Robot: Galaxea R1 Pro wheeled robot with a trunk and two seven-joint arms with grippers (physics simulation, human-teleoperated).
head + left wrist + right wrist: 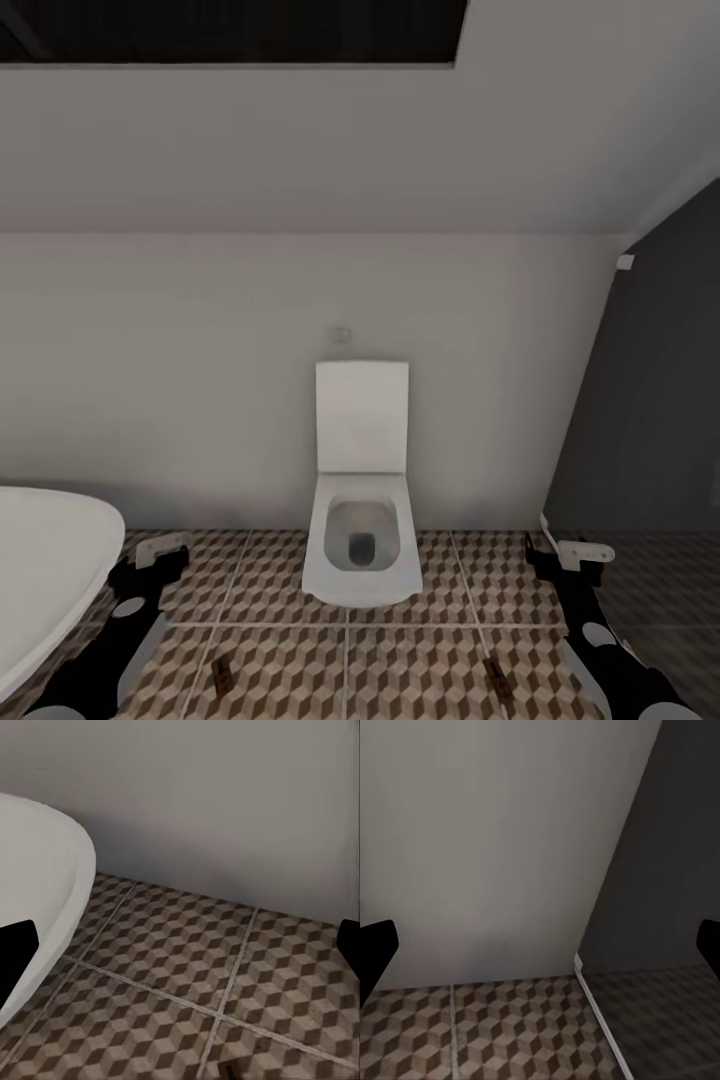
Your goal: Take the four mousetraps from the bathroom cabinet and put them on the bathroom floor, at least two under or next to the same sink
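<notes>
judging by their look, the two mousetraps on the bathroom floor (270, 590) will handle as light, stiff, thin slips: one mousetrap (222, 677) lies just inside your left arm, the other mousetrap (493, 677) just inside your right arm, both flat on the patterned tiles in front of the toilet (361, 530). they sit so low that fingers will likely scrape tile before they bite, so if you need to shift one, come straight down and pinch across the narrow width, at the long edges. expect it to skate on a hard glossy tile if nudged from one side only. a corner of a dark piece (227, 1069) also shows at the edge of the left wrist view, probably the left one.

your left gripper (160, 550) and right gripper (575, 550) both hang well above the floor with jaws spread wide and nothing between them.

around you: a rounded white bathtub (45, 570) close on the left, a plain pale wall (200, 380) behind the toilet, a dark panel (650, 400) on the right with a pale strip along its foot. the tile grout lines are shallow, so the surface is one level plane.
</notes>
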